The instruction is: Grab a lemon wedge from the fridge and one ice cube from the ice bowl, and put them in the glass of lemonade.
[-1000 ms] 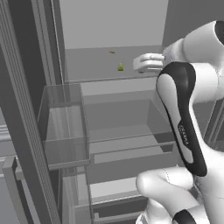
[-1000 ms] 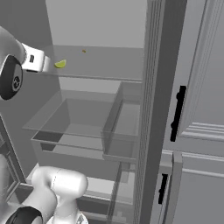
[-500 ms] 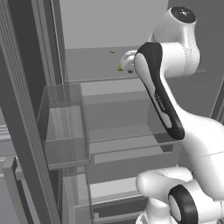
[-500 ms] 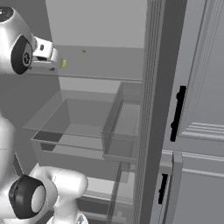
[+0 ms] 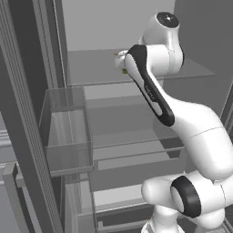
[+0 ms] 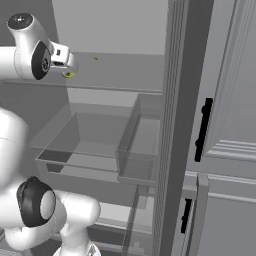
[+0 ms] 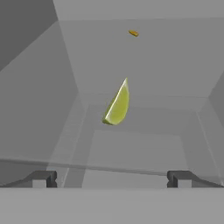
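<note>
gripper (image 7: pixel 112 178): hanging wide apart, holding nothing
lemon wedge (image 7: pixel 117 105): lying on the fridge (image 5: pixel 27 113) shelf ahead of the fingertips (image 7: pixel 43 178), not touching them

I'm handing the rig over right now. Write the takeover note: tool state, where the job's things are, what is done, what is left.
Tool: open, empty, inside the tall dark-grey fridge at the upper shelf.
Yellow-green lemon wedge: on the pale-grey upper shelf, ahead of the tool and apart from the fingertips. A small orange speck lies further back.
Clear bins sit on the shelf below.
Done: fridge open, arm reached in towards the wedge.
Left: grip the wedge, carry it to the lemonade, then fetch one ice cube and add it.
</note>
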Available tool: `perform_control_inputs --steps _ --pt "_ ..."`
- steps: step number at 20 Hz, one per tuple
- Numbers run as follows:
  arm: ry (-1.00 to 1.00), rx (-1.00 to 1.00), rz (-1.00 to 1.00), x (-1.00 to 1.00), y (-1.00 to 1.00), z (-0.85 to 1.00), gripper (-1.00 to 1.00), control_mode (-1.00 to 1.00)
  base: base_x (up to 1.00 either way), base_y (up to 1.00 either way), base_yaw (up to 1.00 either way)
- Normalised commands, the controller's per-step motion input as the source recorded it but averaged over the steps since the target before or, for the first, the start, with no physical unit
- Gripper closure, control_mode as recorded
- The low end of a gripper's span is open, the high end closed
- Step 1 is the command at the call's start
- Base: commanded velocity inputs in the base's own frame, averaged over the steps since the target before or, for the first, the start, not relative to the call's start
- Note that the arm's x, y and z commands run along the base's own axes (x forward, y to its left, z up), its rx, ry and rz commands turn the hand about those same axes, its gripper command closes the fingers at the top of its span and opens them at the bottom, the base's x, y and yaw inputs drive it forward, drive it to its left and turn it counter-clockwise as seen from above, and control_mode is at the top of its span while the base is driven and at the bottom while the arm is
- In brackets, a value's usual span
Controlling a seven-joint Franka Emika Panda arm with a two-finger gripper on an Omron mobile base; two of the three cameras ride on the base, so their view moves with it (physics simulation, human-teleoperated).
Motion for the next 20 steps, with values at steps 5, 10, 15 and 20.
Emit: perform_control_inputs --steps 5,10,15,20 --pt "0.01 0.00 0.00 0.87 0.04 0.00 -1.00 -1.00 0.00 0.00 0.00" --pt "0.00 0.00 0.00 0.74 0.00 -0.19 -1.00 -1.00 0.00 0.00 0.00" --pt "0.01 0.00 0.00 0.03 0.00 -0.12 -1.00 -1.00 0.00 0.00 0.00" --pt "0.00 0.00 -0.01 -0.39 0.00 0.00 -1.00 -1.00 0.00 0.00 0.00"
